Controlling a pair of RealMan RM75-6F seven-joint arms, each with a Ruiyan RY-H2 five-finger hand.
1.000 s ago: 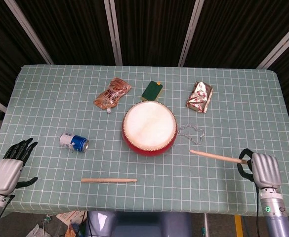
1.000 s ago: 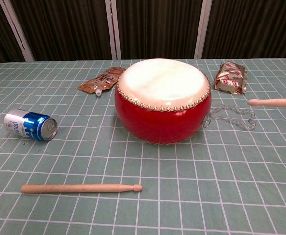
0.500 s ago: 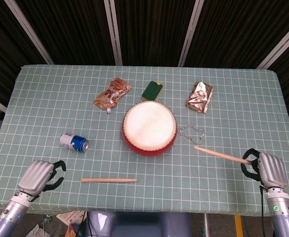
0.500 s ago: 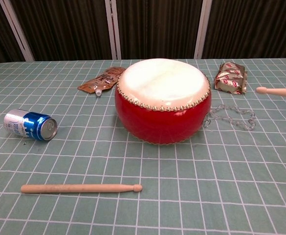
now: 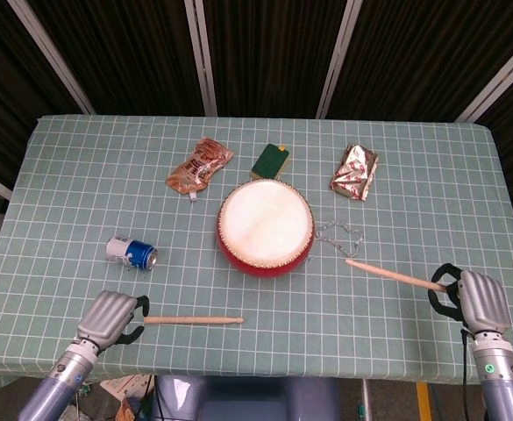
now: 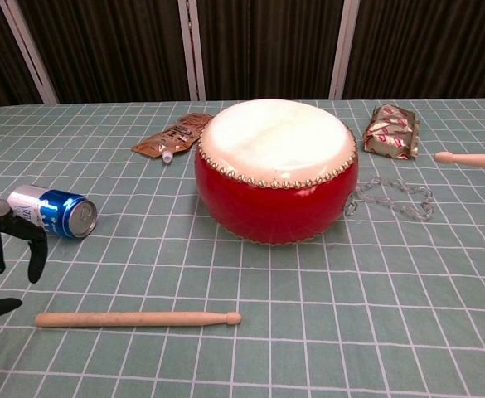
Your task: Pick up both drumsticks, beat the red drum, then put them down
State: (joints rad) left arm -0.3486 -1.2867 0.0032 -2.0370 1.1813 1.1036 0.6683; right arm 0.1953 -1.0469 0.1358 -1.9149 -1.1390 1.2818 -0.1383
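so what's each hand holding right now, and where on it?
Right hand holds one drumstick by its butt end. Left hand holds nothing; it sits at the butt of the other drumstick.

Green gridded tablecloth (image 5: 81,184) covers the table before dark curtains (image 5: 265,53).

The left hand (image 5: 109,317) is sliding in along the table edge, now reaching the butt of the near drumstick (image 5: 193,320), while the right hand (image 5: 471,298) is holding the other drumstick (image 5: 394,276) still off the cloth.
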